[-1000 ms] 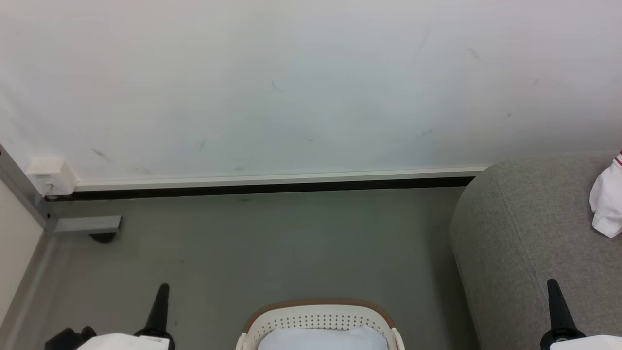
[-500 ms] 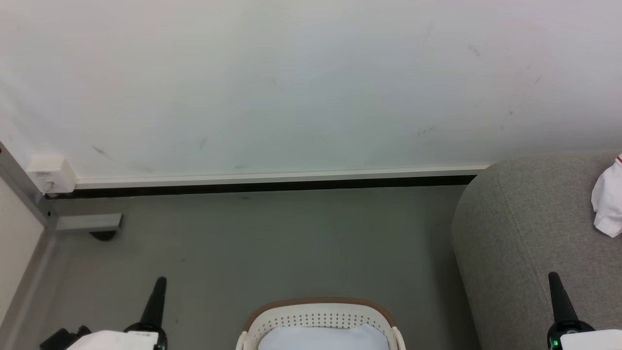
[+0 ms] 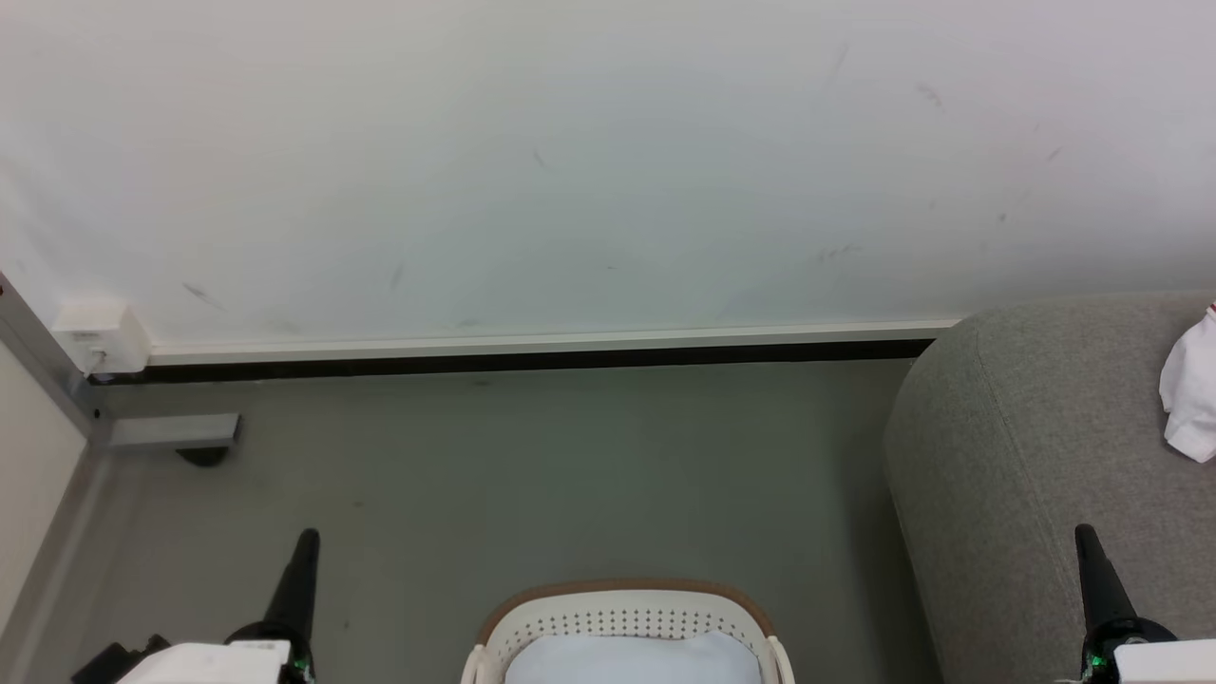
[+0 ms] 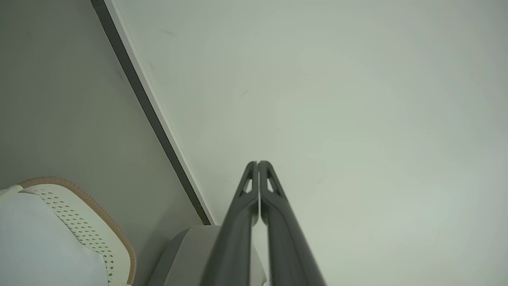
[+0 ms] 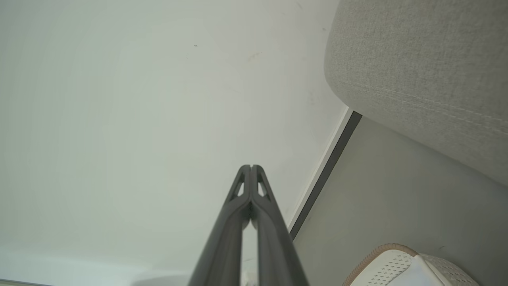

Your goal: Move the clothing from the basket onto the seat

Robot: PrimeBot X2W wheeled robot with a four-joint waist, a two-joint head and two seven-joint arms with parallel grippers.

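1. Straight ahead, a pale, scuffed wall (image 3: 608, 161), with white-and-black skirting (image 3: 532, 353) along its foot and grey floor (image 3: 532, 475) below.
2. At the floor's far left corner, a small white box (image 3: 100, 334) on the wall and a grey metal bar (image 3: 171, 430) just beneath it.
3. At the floor's near edge, about midway, the basket (image 3: 622, 591), with a pale bluish-white cloth (image 3: 632, 660) heaped inside against the perforated wall.
4. To the right, the seat (image 3: 1026, 456), its rounded left edge turned toward the basket, with a strip of bare floor between the two.
5. On the seat, well in from that rounded edge, the clothing (image 3: 1189, 399): a crumpled white part with a sliver of red stripe trim at its top, cut off by the right border of the head view.
6. Between the clothing and the right gripper (image 3: 1084, 532), bare grey upholstery.
7. Visible part of the clothing longer along the line from wall to robot than across, with its lower folded end toward the robot. Full long axis impossible to tell, with most of the garment outside the view.
8. Left gripper (image 3: 307, 540) over the floor left of the basket, well apart from it, fingers pressed together and empty, tips aimed at the wall. Same closed pair in the left wrist view (image 4: 258, 163).
9. Right gripper likewise closed and empty, against the seat's near part in the head view, apart from the clothing. Tips meeting in the right wrist view (image 5: 251, 167).
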